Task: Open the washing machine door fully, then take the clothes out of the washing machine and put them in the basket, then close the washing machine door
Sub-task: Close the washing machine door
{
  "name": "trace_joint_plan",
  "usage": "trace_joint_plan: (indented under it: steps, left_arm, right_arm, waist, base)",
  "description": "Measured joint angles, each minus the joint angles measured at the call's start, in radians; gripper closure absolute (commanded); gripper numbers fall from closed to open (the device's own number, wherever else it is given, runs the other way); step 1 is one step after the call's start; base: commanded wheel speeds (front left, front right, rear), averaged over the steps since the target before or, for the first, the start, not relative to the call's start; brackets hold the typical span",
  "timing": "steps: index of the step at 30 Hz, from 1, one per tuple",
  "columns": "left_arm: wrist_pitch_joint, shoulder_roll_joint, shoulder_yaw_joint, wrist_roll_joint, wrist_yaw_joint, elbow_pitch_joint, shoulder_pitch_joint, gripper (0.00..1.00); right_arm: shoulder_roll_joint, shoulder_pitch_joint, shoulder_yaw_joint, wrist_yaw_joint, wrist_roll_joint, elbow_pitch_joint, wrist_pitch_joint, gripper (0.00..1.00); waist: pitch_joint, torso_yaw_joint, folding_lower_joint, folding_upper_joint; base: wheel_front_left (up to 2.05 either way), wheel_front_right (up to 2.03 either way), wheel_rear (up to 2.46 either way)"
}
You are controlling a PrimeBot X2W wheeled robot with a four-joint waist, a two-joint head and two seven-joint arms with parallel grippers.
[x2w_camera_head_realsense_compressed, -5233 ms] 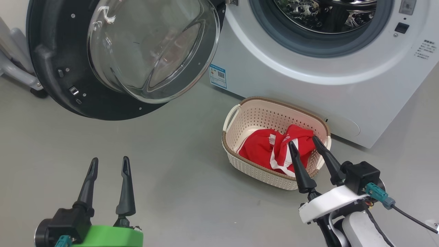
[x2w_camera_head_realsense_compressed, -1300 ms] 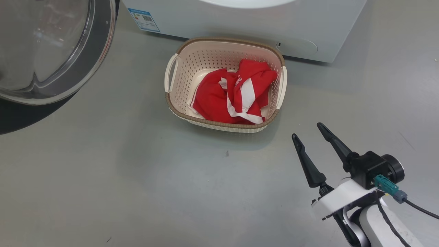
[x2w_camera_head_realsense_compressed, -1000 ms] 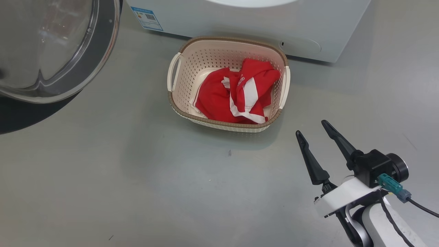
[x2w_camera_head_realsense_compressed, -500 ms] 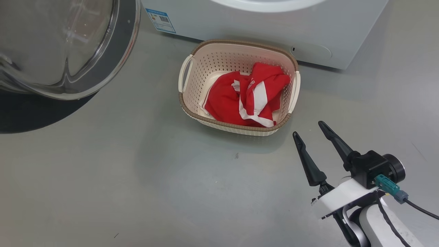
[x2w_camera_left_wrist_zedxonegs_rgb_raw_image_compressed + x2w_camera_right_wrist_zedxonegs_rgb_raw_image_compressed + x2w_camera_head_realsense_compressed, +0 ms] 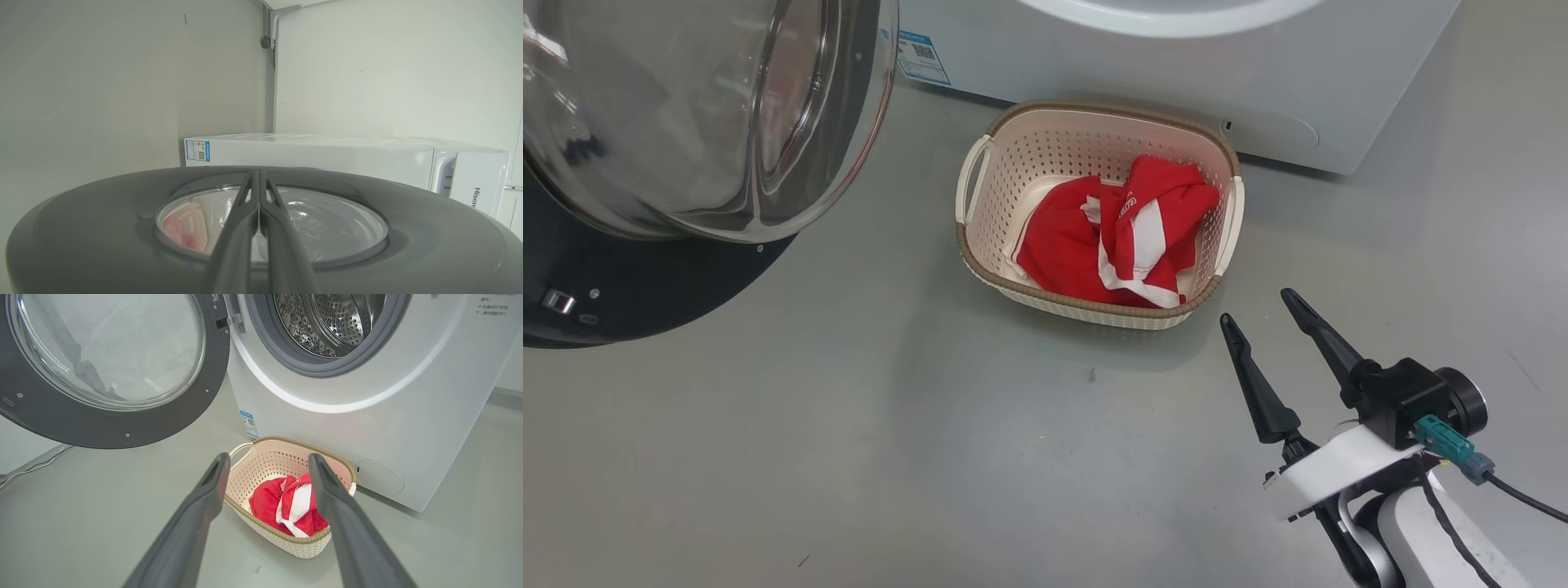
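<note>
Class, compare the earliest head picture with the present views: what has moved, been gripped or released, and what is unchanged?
The right gripper has drawn back rightward from over the basket, open and empty. The left gripper has shut and gone to the outer face of the washing machine door. The clothes stay in the basket, before the washing machine; the door remains open.

Black right claw (image 5: 1255,307); white forearm (image 5: 1409,532)

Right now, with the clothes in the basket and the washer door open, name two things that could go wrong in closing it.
1. The left gripper, shut, points across the washing machine door on its smooth outer face; pushing there, it may slip off.
2. The open right gripper hangs beside the basket and could knock it.
</note>
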Motion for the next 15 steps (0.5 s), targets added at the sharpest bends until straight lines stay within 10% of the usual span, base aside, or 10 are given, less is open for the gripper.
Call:
trace_joint_plan:
  steps: [15]
  left_arm:
    - [0.175,-0.055,-0.045,-0.018,-0.087,0.007,0.043,1.00]
  right_arm:
    - [0.018,0.003,0.002,0.000,0.010,0.029,-0.016,0.00]
  waist:
    - [-0.042,0.029,0.0000,0.0000]
  base:
    - [0.00,0.00,0.00]
